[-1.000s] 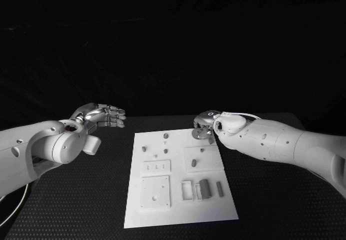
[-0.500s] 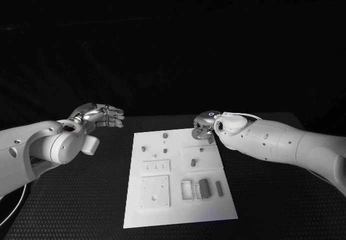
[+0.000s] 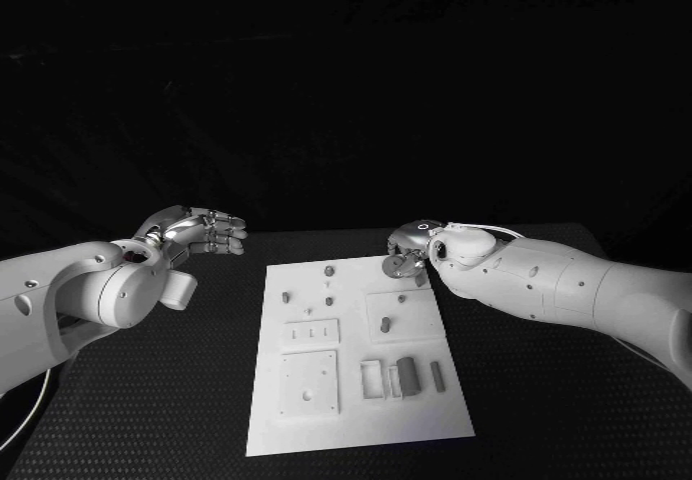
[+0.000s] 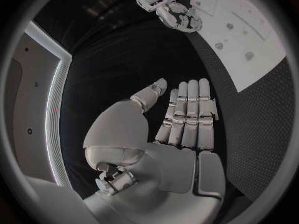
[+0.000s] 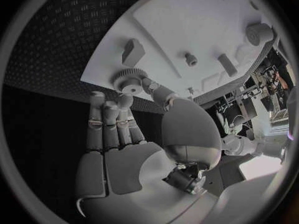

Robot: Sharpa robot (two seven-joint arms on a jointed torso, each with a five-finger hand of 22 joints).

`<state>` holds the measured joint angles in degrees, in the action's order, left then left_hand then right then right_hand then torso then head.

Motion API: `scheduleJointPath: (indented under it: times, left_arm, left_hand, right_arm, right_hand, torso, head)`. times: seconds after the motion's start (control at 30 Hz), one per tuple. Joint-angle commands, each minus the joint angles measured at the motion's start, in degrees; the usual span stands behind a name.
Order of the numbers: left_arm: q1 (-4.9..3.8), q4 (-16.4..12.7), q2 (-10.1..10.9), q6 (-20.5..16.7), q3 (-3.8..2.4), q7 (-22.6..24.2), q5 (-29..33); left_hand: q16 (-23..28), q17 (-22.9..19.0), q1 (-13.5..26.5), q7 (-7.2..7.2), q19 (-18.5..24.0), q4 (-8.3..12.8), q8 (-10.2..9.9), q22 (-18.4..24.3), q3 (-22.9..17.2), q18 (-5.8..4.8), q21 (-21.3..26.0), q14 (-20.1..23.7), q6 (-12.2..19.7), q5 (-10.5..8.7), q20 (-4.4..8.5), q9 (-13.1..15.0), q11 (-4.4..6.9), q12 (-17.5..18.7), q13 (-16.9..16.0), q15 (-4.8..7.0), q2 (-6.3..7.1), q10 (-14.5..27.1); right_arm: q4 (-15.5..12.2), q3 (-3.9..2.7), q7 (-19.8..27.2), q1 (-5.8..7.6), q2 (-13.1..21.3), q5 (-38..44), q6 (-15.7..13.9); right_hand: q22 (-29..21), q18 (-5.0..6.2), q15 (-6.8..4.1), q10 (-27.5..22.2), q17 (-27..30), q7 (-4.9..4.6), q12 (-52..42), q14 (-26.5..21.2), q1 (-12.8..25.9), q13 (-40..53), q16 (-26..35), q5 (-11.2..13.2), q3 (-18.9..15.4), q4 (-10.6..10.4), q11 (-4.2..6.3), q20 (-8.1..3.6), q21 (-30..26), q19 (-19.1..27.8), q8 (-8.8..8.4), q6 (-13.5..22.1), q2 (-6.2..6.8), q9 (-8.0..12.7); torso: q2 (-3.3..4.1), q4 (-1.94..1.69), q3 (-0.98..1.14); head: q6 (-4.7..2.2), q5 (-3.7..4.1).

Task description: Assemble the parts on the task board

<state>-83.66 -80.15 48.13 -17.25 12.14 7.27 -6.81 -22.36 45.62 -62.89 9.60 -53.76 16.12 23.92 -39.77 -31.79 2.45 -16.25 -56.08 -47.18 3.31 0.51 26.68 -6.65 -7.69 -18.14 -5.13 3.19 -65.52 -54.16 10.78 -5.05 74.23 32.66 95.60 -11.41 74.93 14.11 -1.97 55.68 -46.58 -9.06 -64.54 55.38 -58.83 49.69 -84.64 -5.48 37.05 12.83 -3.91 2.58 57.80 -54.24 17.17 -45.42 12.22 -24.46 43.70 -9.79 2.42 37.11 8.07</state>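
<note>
The white task board [image 3: 361, 405] lies in the middle of the black table, with several small grey parts on it: pegs [image 3: 330, 271] at its far end and upright blocks [image 3: 410, 375] nearer me. My right hand [image 3: 408, 248] hovers at the board's far right corner. Its thumb and fingertips are open around a grey gear [image 3: 395, 265], seen in the right wrist view as a toothed wheel [image 5: 127, 79] over the board's edge [image 5: 187, 25]. My left hand [image 3: 202, 232] hangs over the bare table left of the board, its fingers [image 4: 187, 109] stretched flat and holding nothing.
A square plate [image 3: 310, 383] and a slotted plate [image 3: 313, 333] sit on the board's left half. In the right wrist view a block [image 5: 132, 51] and a peg [image 5: 191, 59] stand beyond the gear. Black matting [image 3: 159, 400] surrounds the board.
My right hand and the gear have stayed in place. My left hand has stayed still.
</note>
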Motion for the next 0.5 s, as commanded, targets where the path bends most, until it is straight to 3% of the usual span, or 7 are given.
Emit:
scheduleJointPath:
  times: [0.03,0.37,0.5]
  left_arm:
    - [-0.04,-0.10,0.05,0.66,-0.04,0.42,-0.12]
    - [-0.04,-0.11,0.10,0.66,-0.04,0.42,-0.12]
    - [-0.04,-0.08,0.11,0.62,-0.04,0.41,-0.12]
  left_hand:
    - [0.41,0.08,0.12,0.41,0.06,0.18,-0.31,-0.07,0.08,0.01,0.31,-0.06,0.10,-0.37,-0.10,0.10,-0.19,0.30,-0.10,-0.20,0.02,-0.06]
    - [0.43,0.10,0.09,0.41,0.07,0.21,-0.33,-0.09,0.07,0.01,0.34,-0.06,0.10,-0.37,-0.10,0.11,-0.19,0.34,-0.15,-0.20,0.03,-0.07]
    - [0.44,0.11,0.10,0.41,0.06,0.21,-0.33,-0.10,0.07,0.01,0.35,-0.06,0.10,-0.37,-0.10,0.11,-0.19,0.36,-0.16,-0.21,0.03,-0.07]
  right_arm:
    - [-0.46,-0.14,-0.26,-0.11,0.37,0.47,1.38]
    - [-1.22,-0.32,-0.13,-0.10,0.90,0.34,1.83]
    - [-1.13,-0.32,0.17,-0.10,0.78,-0.21,2.48]
  right_hand:
    - [0.97,0.89,-0.02,-8.16,0.03,-1.14,-0.19,0.25,0.02,-0.09,0.04,0.06,-0.02,-0.25,-0.06,-0.14,0.09,-0.27,-0.23,-2.61,0.58,0.08]
    - [0.95,0.89,0.04,-8.16,0.04,-1.17,-0.21,0.26,0.10,-0.13,0.05,0.05,0.05,-0.46,-0.10,-0.14,0.08,-0.29,-0.22,-2.62,0.72,0.10]
    - [0.97,0.89,0.00,-8.10,0.02,-1.04,-0.30,0.33,-0.21,-0.17,0.00,0.05,0.29,-0.55,-0.02,-0.18,0.12,-0.33,0.01,-2.96,0.19,0.03]
  torso:
    - [0.00,0.01,0.00]
    - [0.01,0.00,-0.01]
    - [-0.01,-0.01,-0.01]
  head:
    - [-0.03,0.01]
    - [-0.07,0.11]
    - [-0.09,0.13]
